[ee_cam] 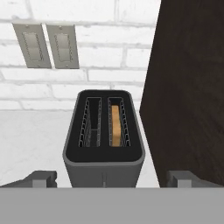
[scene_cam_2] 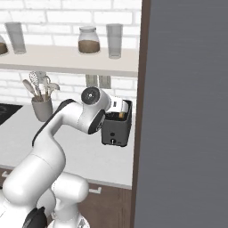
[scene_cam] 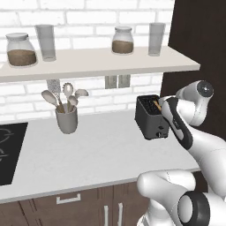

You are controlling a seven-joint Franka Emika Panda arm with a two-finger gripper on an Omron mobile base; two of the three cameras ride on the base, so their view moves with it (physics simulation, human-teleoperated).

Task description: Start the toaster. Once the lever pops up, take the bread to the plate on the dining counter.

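Observation:
The dark toaster [ee_cam: 104, 153] stands on the grey-white worktop, tight against a dark cabinet side. A golden-brown bread [ee_cam: 115, 124] slice sits deep in its right slot; the left slot holds nothing. My gripper [ee_cam: 111, 179] hovers just above the toaster's near narrow end and is open, one fingertip [ee_cam: 41, 178] on each side of the body. From the base views the toaster [scene_cam: 149, 118] shows small pale controls [scene_cam: 160, 131] on its end face, with my hand [scene_cam_2: 117, 105] over its top. I cannot single out the lever. The plate and dining counter are out of view.
A grey utensil holder [scene_cam: 66, 118] with spoons stands at the left of the worktop, beside a black cooktop [scene_cam: 9, 152]. A shelf [scene_cam: 97, 62] with jars and glasses hangs overhead. A tall dark cabinet [scene_cam_2: 187, 111] walls off the right. Two light switches sit on the brick.

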